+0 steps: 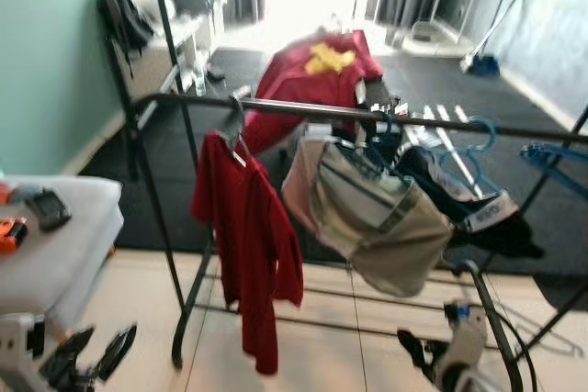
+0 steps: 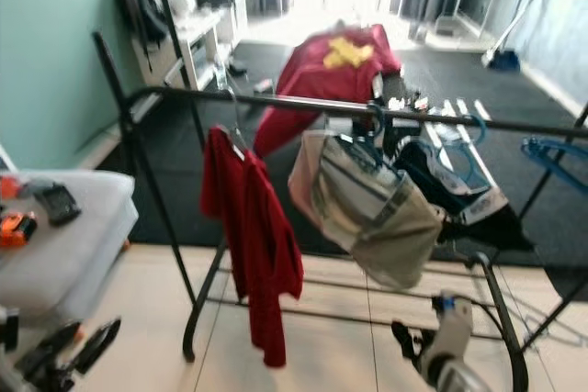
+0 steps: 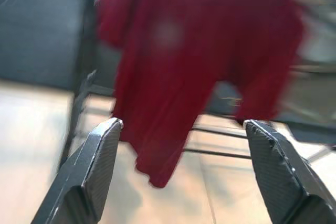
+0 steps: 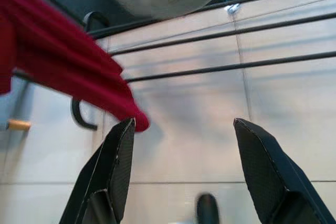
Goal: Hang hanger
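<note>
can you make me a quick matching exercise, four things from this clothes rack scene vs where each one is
Things
1. red shirt
2. beige garment
3. empty blue hanger
4. left end effector

Places
A. at the rail's right end, bare
B. low near the floor, beside the grey cushion, fingers apart
C. hanging at the left of the rail
D. hanging mid-rail, right of the red one

Pairs: 1-C, 2-D, 3-A, 4-B

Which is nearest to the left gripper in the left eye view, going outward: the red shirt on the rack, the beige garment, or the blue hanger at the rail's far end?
From the left gripper, low on the robot's left:
1. Red shirt, hanging at the rail's left part.
2. Beige garment, mid-rail.
3. Blue hanger, far right end.
</note>
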